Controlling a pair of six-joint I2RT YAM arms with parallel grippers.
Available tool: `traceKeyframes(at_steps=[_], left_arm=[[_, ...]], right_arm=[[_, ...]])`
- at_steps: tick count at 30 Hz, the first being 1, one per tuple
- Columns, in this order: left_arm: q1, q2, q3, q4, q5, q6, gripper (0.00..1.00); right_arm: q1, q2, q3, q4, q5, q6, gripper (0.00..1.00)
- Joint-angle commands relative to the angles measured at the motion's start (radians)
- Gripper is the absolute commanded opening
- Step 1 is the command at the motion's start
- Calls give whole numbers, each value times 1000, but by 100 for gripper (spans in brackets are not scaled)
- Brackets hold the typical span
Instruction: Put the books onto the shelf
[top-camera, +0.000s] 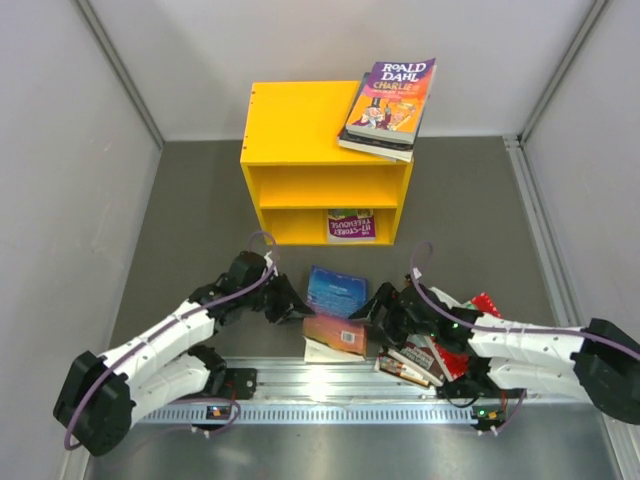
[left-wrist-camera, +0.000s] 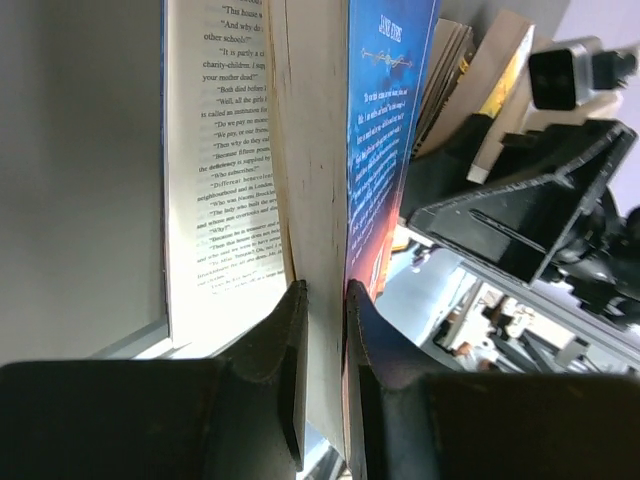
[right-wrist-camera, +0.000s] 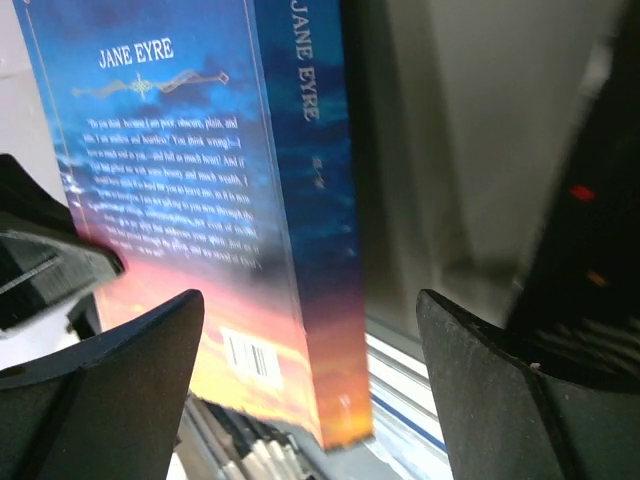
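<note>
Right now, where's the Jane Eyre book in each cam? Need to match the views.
Top external: Jane Eyre book lies centre, between both arms, just in front of the yellow shelf.
Left wrist: centre, page block and blue back cover edge-on, clamped by the left gripper.
Right wrist: left-centre, back cover and spine, inside the open right gripper.
Shared landmark: the blue-to-orange back cover.

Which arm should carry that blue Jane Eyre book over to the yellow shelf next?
The left. Its gripper is shut on the blue Jane Eyre book, pinching the pages and back cover. The right gripper is open beside the spine, holding nothing. The yellow shelf stands straight ahead of both.
</note>
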Motion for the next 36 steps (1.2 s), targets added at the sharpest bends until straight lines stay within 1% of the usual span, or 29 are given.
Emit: traceKeyframes(at_steps=[1,3,5,6,8,9,10,11,12,13,14,15,16,17,18,19,20,21,23,24,25,27,31,36], left_arm=[[14,-51,-7,200,128,-77,0],[23,-56,-24,218,136,-92,0],[31,-60,-31,217,141,-94,0],[34,-59,-31,208,141,-91,0],[34,-53,-13,165,126,-51,0],[34,-42,1,116,113,-23,0],[34,-36,36,44,103,39,0],[34,-25,53,-5,90,72,0],[34,-20,80,-80,73,125,2],[34,-22,88,-110,54,145,9],[34,-25,94,-131,41,161,19],[34,-36,94,-147,32,170,35],[34,-46,90,-159,27,178,44],[34,-56,85,-162,23,178,50],[34,-72,82,-165,18,176,54],[34,-79,77,-164,17,173,56],[34,-85,77,-161,12,173,56],[34,-88,80,-161,9,175,56],[34,-74,88,-159,3,179,56],[36,-64,97,-162,1,187,55],[34,-54,102,-164,0,190,55],[36,-19,119,-173,3,204,54],[34,22,137,-176,-6,218,52],[34,84,162,-182,-16,239,51]], right_arm=[[-3,130,19,216,-24,42,87],[5,193,63,226,-48,10,85],[29,262,122,232,-62,-13,80],[37,276,137,233,-64,-18,66],[54,298,163,243,-62,-28,34],[54,301,169,238,-61,-30,8],[57,296,174,233,-59,-31,1],[56,293,177,218,-55,-34,0],[57,277,188,203,-33,-51,0],[56,269,199,185,-21,-62,0],[50,263,211,140,-10,-82,0],[45,253,229,116,5,-106,0],[27,253,272,88,10,-163,0],[14,255,300,66,14,-198,0],[0,269,329,30,11,-237,0],[-27,278,393,11,7,-310,0],[-44,289,427,-4,1,-346,0],[-70,319,499,-39,-19,-416,0],[-93,356,576,-78,-44,-487,0],[-108,396,658,-105,-53,-557,0],[-118,416,697,-160,-55,-588,0],[-142,465,773,-184,-82,-634,0],[-237,514,838,-190,-122,-717,0],[-351,536,866,-178,-130,-777,0]])
